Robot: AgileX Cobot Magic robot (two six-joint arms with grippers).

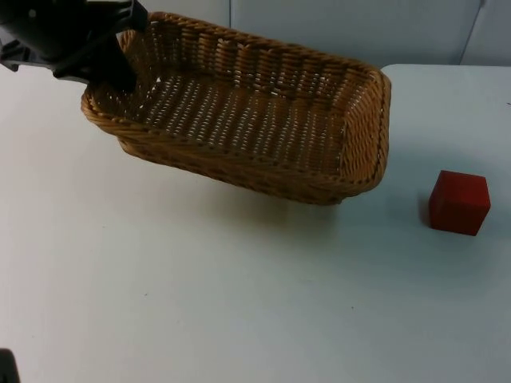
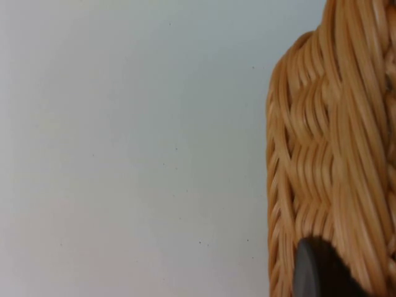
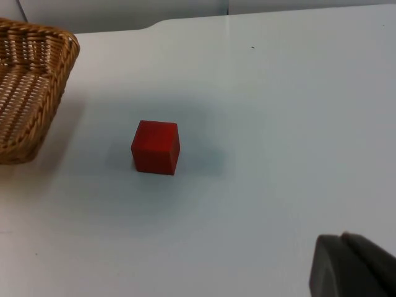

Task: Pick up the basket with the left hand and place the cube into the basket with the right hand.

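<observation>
A long woven wicker basket (image 1: 247, 120) hangs tilted above the table, casting a shadow beneath it. My left gripper (image 1: 120, 72) is shut on the rim of its left end. In the left wrist view the basket's weave (image 2: 328, 154) runs close beside a black fingertip (image 2: 309, 272). A red cube (image 1: 459, 202) sits on the white table to the right of the basket, apart from it. In the right wrist view the cube (image 3: 156, 147) lies ahead of a black fingertip (image 3: 346, 266), well short of it, with the basket's corner (image 3: 37, 80) beyond.
The white table (image 1: 200, 303) stretches in front of the basket and around the cube. The grey partition wall (image 1: 351, 24) stands behind the table's far edge.
</observation>
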